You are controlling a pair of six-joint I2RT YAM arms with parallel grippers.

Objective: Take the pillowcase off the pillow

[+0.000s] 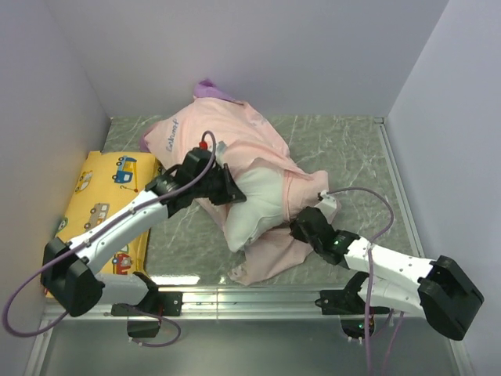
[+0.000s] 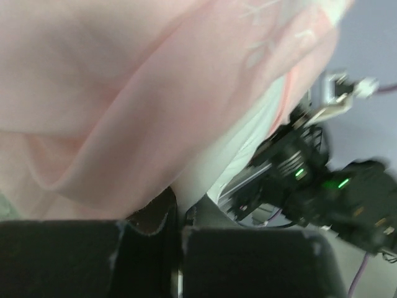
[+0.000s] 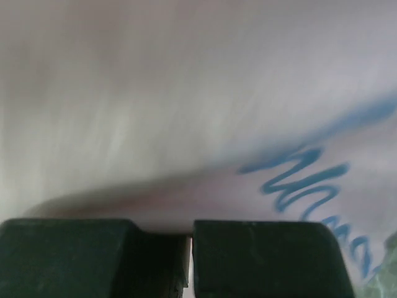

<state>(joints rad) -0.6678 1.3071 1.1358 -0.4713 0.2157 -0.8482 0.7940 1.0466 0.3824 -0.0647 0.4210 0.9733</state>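
Left pincer shut, tips where white pillow meets pink pillowcase — what it nips unclear. Right pincer shut against pillowcase fold, hold uncertain. Pillow end between pincers bared, part beyond left pincer covered — about half done. Cushion outside left pincer, back wall close past it; free table beyond right pincer.

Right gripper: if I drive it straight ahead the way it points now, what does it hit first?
The pillowcase: its pale fabric with blue lettering fills the wrist view, right up against the right gripper, probably already touching. What lies behind it is hidden.
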